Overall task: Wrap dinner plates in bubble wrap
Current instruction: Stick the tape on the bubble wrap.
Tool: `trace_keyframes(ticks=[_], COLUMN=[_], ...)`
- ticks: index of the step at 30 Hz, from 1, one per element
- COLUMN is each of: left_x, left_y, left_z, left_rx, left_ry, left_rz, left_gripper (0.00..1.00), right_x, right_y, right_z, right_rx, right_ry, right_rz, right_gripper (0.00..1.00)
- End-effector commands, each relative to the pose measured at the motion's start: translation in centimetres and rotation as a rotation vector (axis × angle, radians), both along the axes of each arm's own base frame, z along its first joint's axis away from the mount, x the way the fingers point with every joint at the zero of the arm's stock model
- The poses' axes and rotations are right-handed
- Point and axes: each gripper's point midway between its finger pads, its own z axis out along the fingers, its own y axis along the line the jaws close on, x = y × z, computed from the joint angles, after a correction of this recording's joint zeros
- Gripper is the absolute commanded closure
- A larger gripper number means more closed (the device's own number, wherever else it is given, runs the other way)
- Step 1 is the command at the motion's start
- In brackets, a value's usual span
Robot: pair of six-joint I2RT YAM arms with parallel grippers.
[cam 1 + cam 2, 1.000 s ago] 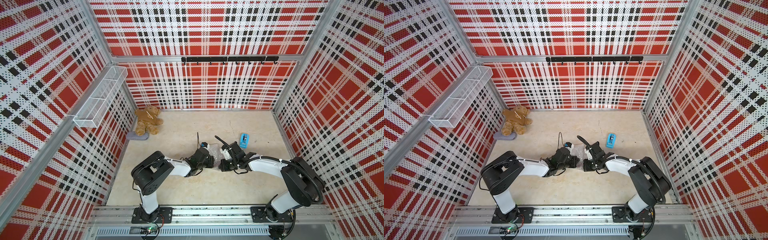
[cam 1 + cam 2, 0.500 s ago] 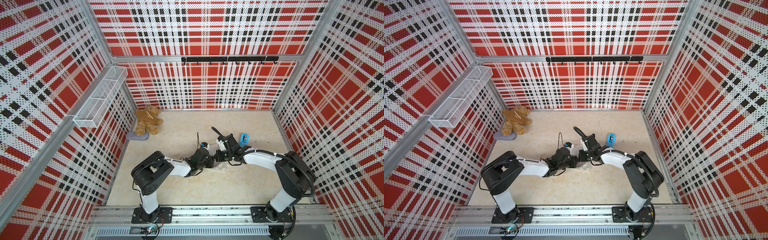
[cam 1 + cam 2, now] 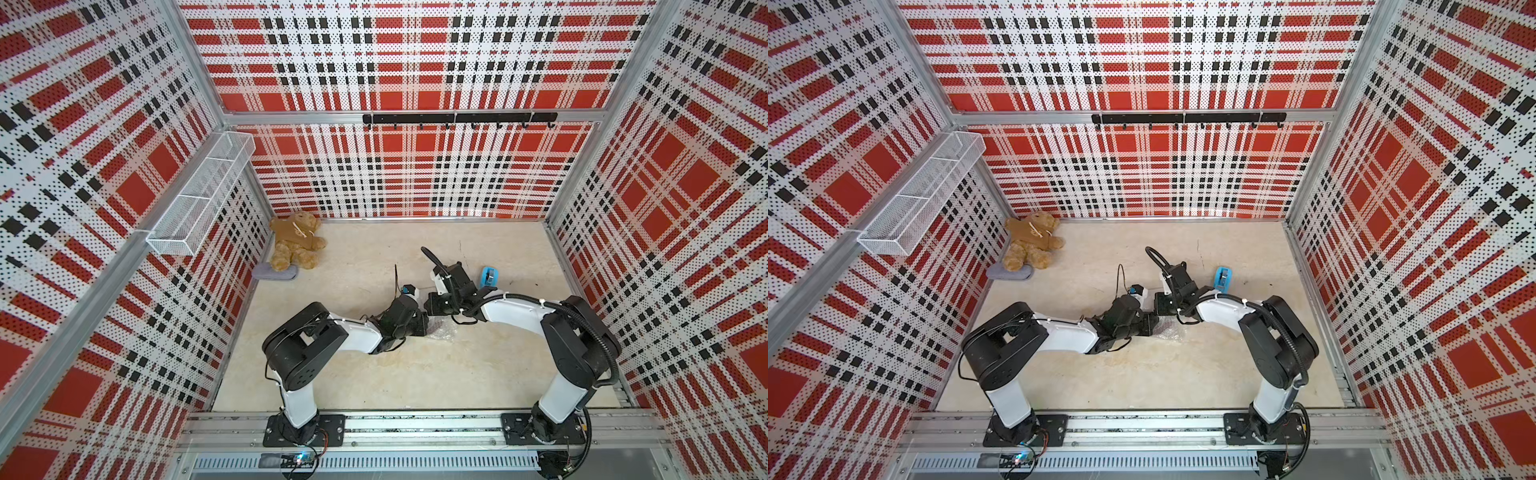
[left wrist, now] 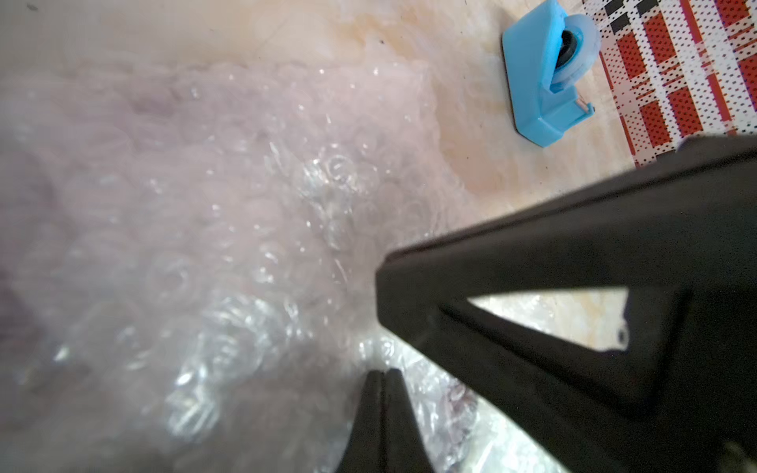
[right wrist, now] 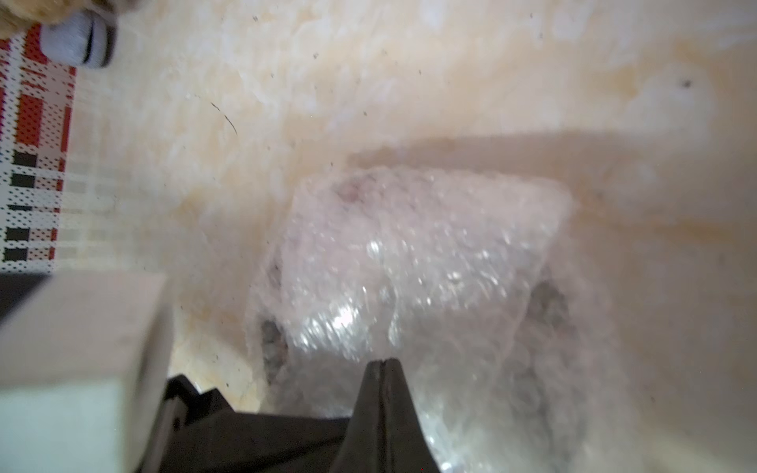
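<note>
The bubble wrap (image 3: 443,332) (image 3: 1169,332) lies bunched in a shiny bundle at the middle of the floor, mostly under the two wrists. The wrist views show it close up, crinkled and folded over (image 4: 229,229) (image 5: 409,254). The dinner plates are hidden inside it; only dim dark patches (image 5: 547,305) show through. My left gripper (image 4: 381,372) (image 3: 419,324) is shut, its tips low over the wrap. My right gripper (image 5: 383,361) (image 3: 436,305) is also shut and points down at the bundle from the far side, close against the left gripper.
A blue tape dispenser (image 3: 489,276) (image 4: 547,78) stands just right of the right wrist. A teddy bear (image 3: 296,245) and a grey pad (image 3: 274,272) lie in the back left corner. A wire basket (image 3: 203,195) hangs on the left wall, a hook rail (image 3: 459,118) on the back wall.
My right wrist has swung from the bundle's right side toward the back and left, ending close to the left gripper. The left arm has stayed put.
</note>
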Motion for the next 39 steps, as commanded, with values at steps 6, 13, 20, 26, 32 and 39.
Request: trace_keyframes(ticks=[6,13,20,26,32,39], left_x=[-4.4,-4.4,-4.3,-4.3,-4.1,-4.3], left_y=[2.5,2.6,2.5,2.5,2.3,2.2], left_z=[-5.8,-5.7,-5.7,-5.7,-5.7,-5.7], left_rx=[0.172,0.172,0.173,0.175,0.179,0.179], left_ry=[0.185,0.182,0.182,0.181,0.179,0.181], left_rz=[-0.062,-0.058,-0.059,-0.055,-0.061,-0.067], left_gripper=[1.0,1.0,1.0,1.0,1.0,1.0], right_x=[0.9,3.3,0.0,0.8,-0.3,-0.7], right_y=[0.0,0.0,-0.6,-0.4,-1.5,-1.5], right_z=[-2.3,1.1,-6.8,-3.0,-2.8,-6.3], right_rx=[-0.001,0.05,0.021,0.06,0.032,0.004], right_ry=[0.032,-0.041,0.151,0.071,0.061,0.124], right_rz=[-0.046,-0.088,-0.079,-0.082,-0.082,-0.079], right_gripper=[1.0,1.0,1.0,1.0,1.0,1.0])
